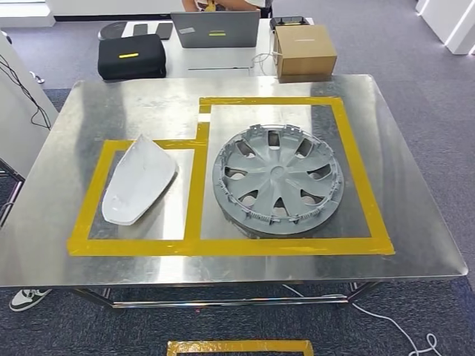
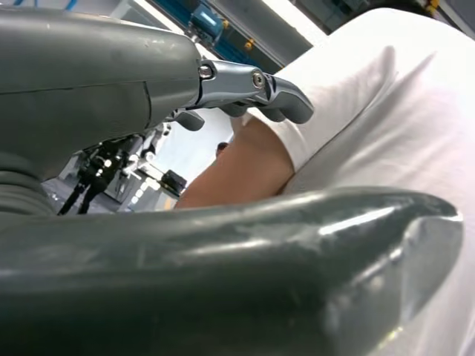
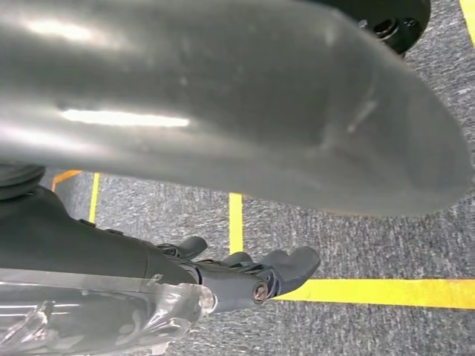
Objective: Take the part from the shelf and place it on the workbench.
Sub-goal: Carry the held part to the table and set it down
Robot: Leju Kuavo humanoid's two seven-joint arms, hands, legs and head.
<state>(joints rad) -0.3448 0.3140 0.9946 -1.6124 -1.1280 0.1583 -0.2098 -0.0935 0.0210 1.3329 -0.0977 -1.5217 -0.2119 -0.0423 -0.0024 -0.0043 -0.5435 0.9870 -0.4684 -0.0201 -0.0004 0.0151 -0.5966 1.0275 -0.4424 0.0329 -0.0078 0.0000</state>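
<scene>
So the wheel cover (image 1: 278, 180) and white part (image 1: 137, 180) sit on the surface (image 1: 84, 119); left robot hand (image 2: 246, 89) and right robot hand (image 3: 246, 274) both empty, fingers loose.

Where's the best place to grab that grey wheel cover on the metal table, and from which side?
Probably the near rim of the wheel cover, approached from the robot's own side of the workbench. It lies flat inside the larger yellow tape box, so only the thin edge and the spoke openings offer purchase; the near rim sits closest to the table's front edge. A robot hand could hook fingers through an opening there.
</scene>
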